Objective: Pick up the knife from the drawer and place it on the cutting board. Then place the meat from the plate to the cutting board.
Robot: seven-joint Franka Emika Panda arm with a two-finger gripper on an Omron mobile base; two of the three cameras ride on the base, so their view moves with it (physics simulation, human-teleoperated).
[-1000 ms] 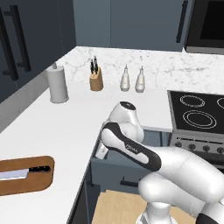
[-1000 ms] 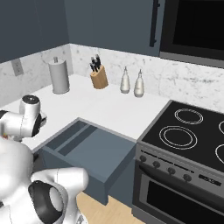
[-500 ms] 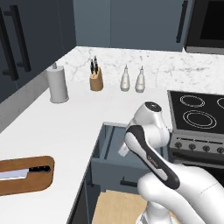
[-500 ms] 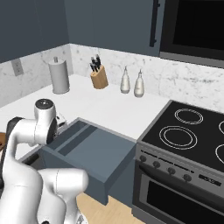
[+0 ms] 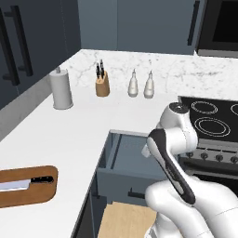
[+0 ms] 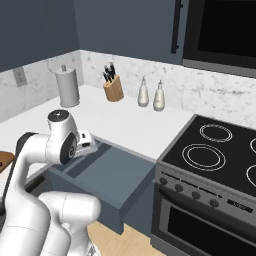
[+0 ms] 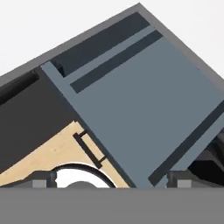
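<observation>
Within the last second the arm swung from the cutting board (image 5: 28, 186) side back over the open drawer (image 7: 144, 109), which lay bare directly below the gripper (image 6: 89, 144). The knife (image 5: 25, 182) rested on the board, far off to its left, so that step looked done; gripper state: cannot tell

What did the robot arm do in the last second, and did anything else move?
The arm swung from the cutting board side of the counter toward the stove, and its hand now hangs over the open drawer. Nothing was grabbed or let go. The knife stayed on the board, the drawer stayed open, and the paper towel roll, knife block and two bottles kept their places.
</observation>
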